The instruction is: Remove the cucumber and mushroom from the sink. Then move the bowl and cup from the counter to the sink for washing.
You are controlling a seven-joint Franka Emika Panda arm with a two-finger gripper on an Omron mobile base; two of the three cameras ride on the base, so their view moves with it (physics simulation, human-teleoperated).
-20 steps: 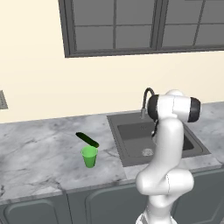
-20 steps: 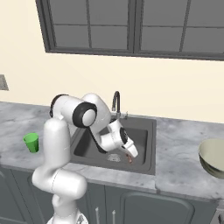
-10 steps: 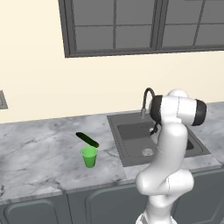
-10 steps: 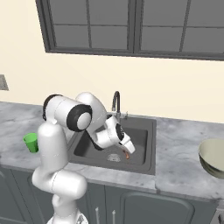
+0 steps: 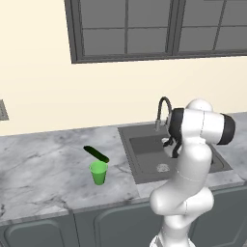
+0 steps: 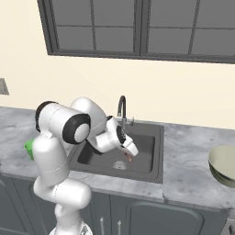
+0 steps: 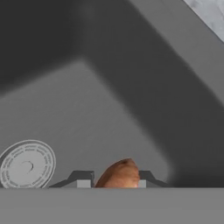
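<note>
I had the arm reaching over the sink (image 6: 151, 170), with the hand (image 6: 130, 156) held above the basin floor, just above and to the right of the drain (image 6: 119, 165) in the right base view. In the hand view, the 2 fingertips (image 7: 81, 178) stood on either side of the mushroom (image 7: 118, 175), so the hand was clenched on the mushroom. In the right base view the mushroom (image 6: 129, 157) showed as a small orange-brown spot at the tip of the hand. In the hand view the drain (image 7: 26, 163) lay to the left of the fingertips, on the dark grey floor of the sink (image 7: 131, 87).

The cucumber (image 5: 96, 154) lay on the worktop (image 5: 43, 169), left of the sink (image 5: 140, 166), set diagonally. The cup (image 5: 99, 172) stood upright on the worktop just in front of the cucumber; from the left base view I could not tell whether the 2 touched. In the right base view the cup (image 6: 29, 148) was mostly hidden behind the arm.

The bowl (image 6: 224, 165) sat on the worktop (image 6: 193, 156) well to the right of the sink, at the right edge of the right base view and cut off by it.

The faucet (image 5: 162, 112) stood at the back edge of the sink.
</note>
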